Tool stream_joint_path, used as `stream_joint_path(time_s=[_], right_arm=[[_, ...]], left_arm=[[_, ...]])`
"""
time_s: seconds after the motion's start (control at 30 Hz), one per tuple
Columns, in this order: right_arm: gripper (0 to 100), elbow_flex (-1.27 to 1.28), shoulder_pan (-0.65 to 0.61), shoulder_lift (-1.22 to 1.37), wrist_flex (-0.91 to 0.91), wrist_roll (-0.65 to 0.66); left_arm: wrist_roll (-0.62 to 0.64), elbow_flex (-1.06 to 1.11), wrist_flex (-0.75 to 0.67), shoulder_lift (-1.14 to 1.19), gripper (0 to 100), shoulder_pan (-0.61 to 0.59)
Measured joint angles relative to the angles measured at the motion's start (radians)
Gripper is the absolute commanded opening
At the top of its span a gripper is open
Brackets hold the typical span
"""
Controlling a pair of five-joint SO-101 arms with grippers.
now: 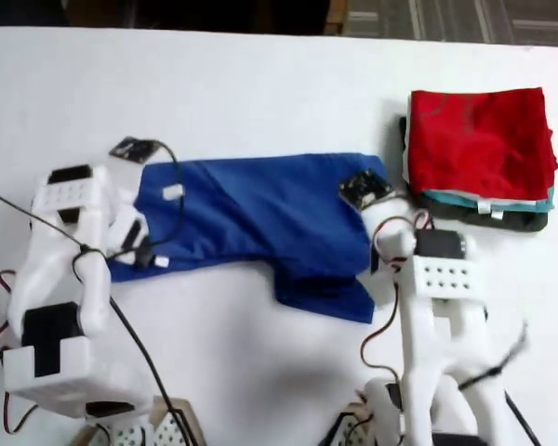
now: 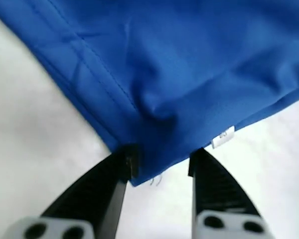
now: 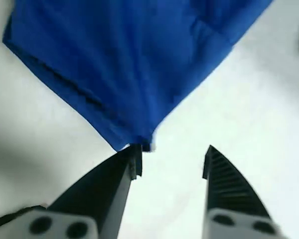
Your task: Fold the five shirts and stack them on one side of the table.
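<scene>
blue shirt (image 1: 260, 218), half-folded, creased, white tag

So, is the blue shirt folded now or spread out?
Only partly folded. The blue shirt lies in a long strip across the table, one flap sticking out, not compact like the folded stack.

No readable text anywhere.

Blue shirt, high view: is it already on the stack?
No, the blue shirt lies spread on the table beside the stack, whose top is red.
</scene>
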Motion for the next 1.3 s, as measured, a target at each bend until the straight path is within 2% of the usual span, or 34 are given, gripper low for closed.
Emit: stream_joint_path(time_s=[0.23,0.27,0.33,0.4,0.43,0.6,0.87,1.13,1.3], right_arm=[[18.1,-0.213,0.0,-0.144,0.068,0.002],[13.5,-0.226,0.0,-0.149,0.058,0.002],[0.3,-0.235,0.0,-0.149,0.009,-0.026],[4.6,-0.236,0.002,-0.135,-0.058,-0.075],[3.8,-0.236,0.002,-0.114,-0.089,-0.098],[1.9,-0.296,-0.058,0.077,-0.192,-0.157],[1.9,-0.525,-0.199,0.555,-0.279,-0.163],[1.9,-0.824,-0.201,1.04,-0.281,-0.163],[1.9,-0.999,-0.198,1.246,-0.279,-0.163]], left_arm=[[0.0,-0.256,0.215,0.0,18,0.002],[0.0,-0.296,0.238,0.0,15,0.002],[0.0,-0.368,0.258,0.0,1,0.002],[0.002,-0.425,0.261,0.0,5,0.002],[0.002,-0.445,0.259,0.0,3,0.002],[0.02,-0.529,0.21,0.101,3,0.002],[0.078,-0.695,0.149,0.503,3,0.003],[0.08,-1.036,0.153,0.819,3,-0.035],[0.08,-1.355,0.244,1.002,3,-0.049]])
